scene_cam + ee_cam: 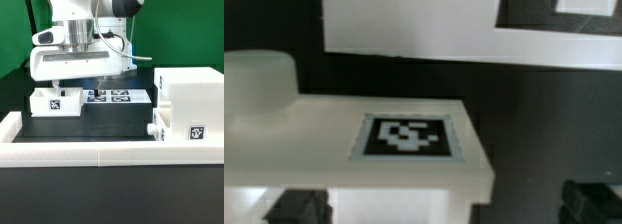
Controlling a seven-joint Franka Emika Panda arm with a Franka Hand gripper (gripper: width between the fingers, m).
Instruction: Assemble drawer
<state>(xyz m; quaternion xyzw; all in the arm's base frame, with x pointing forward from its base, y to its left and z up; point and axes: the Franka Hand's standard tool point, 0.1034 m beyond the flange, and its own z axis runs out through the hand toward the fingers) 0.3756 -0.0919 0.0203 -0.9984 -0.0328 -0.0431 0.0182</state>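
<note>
A small white drawer tray [55,101] with a square tag lies on the black mat at the exterior view's left. My gripper [78,80] hangs just above it. In the wrist view the tray's tagged face [407,137] reaches from the left edge to the middle, with its round knob [260,82] at the left edge. My gripper [443,206] is open, with one dark fingertip [295,208] over the tray and the other [592,200] beyond its edge over the mat. The tall white housing [192,100] stands at the exterior view's right. A second knobbed tray [156,130] sits in its left side.
The marker board [115,97] lies on the mat between the tray and the housing, and its white edge shows in the wrist view [438,35]. A low white border wall [90,152] runs along the front and left of the mat.
</note>
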